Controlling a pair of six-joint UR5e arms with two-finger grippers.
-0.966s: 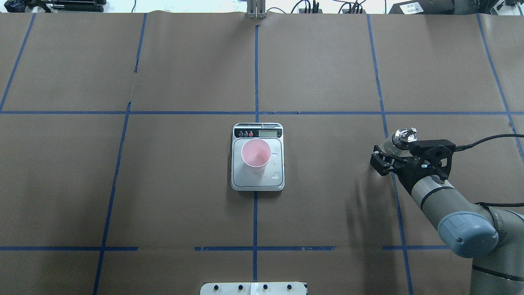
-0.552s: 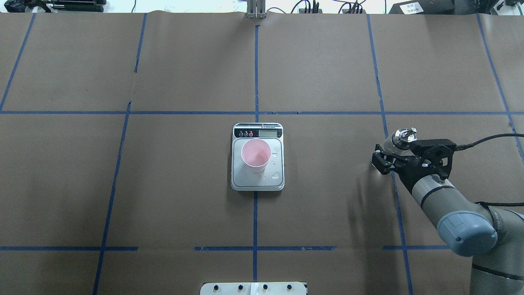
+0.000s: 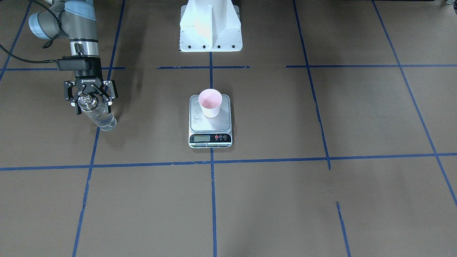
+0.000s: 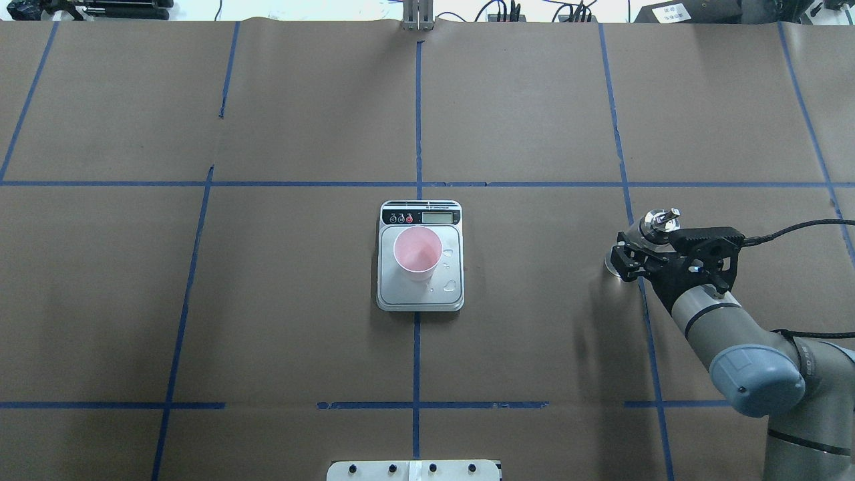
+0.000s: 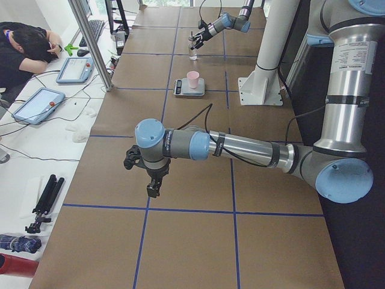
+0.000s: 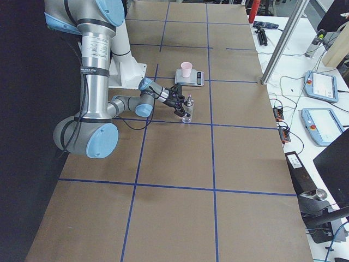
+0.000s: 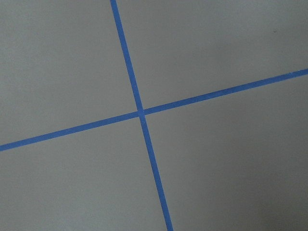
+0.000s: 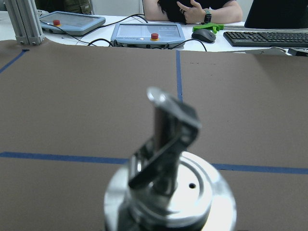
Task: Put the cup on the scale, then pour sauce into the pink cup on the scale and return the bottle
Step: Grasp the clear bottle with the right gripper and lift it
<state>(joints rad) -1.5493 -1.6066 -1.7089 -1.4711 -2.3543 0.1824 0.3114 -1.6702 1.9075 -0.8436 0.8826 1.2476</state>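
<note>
The pink cup stands upright on the scale at the table's middle. The clear glass bottle with its metal spout is far out on the robot's right, upright, its base at the table. My right gripper is just starting to close on the bottle's upper body. In the right wrist view the spout fills the foreground. My left gripper hangs over bare table, seen only in the exterior left view, and is open.
Small drops of liquid lie on the scale's platform. The white robot base stands behind the scale. Blue tape lines grid the brown table. A person and tablets are at the far table edge.
My right gripper has shifted slightly away and to the right, while the bottle has stayed where it was. Cup and scale have not moved.
</note>
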